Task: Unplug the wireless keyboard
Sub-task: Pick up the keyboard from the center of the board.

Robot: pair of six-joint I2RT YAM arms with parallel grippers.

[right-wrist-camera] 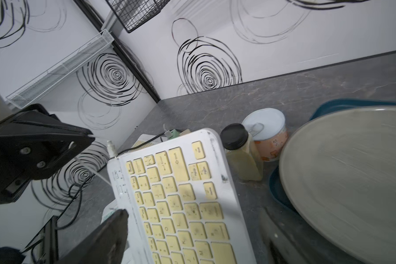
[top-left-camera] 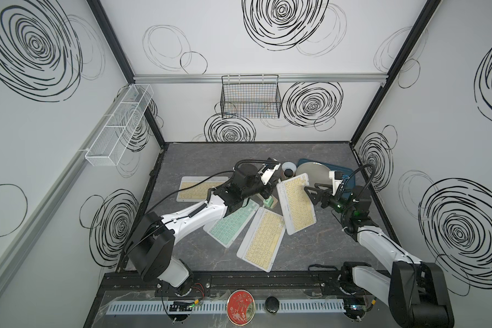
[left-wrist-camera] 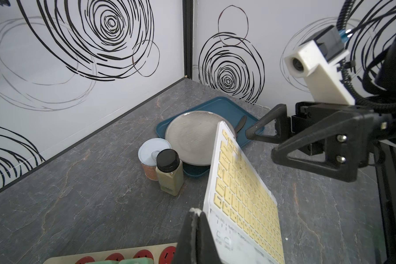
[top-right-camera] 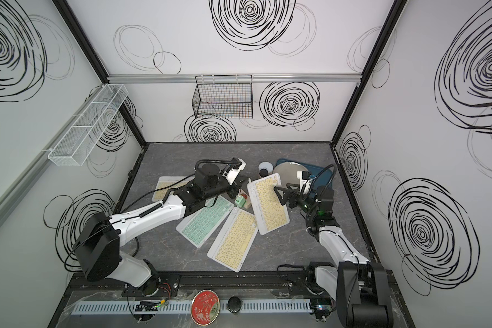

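Right gripper [top-left-camera: 310, 194] spread open beside the wireless keyboard [top-left-camera: 296, 204], left gripper [left-wrist-camera: 196, 216] clenched at its cabled corner.

Nearest to the arm bases, a mint keyboard [top-left-camera: 233, 225] and a second yellow keyboard [top-left-camera: 262, 241] lie flat on the worktop [top-left-camera: 199, 255]. Just behind them, the wireless keyboard is held up at a tilt, and its far end reaches over the plate [left-wrist-camera: 190, 137]. The plug [right-wrist-camera: 111, 147] of a white cable [right-wrist-camera: 89, 168] stands at its corner. The left gripper pinches this cable. If the pull comes before the right gripper holds the keyboard down, the keyboard will probably be dragged along with the plug. It could swing and knock the bottle [left-wrist-camera: 169, 173] and the can [left-wrist-camera: 152, 150] just beside it.
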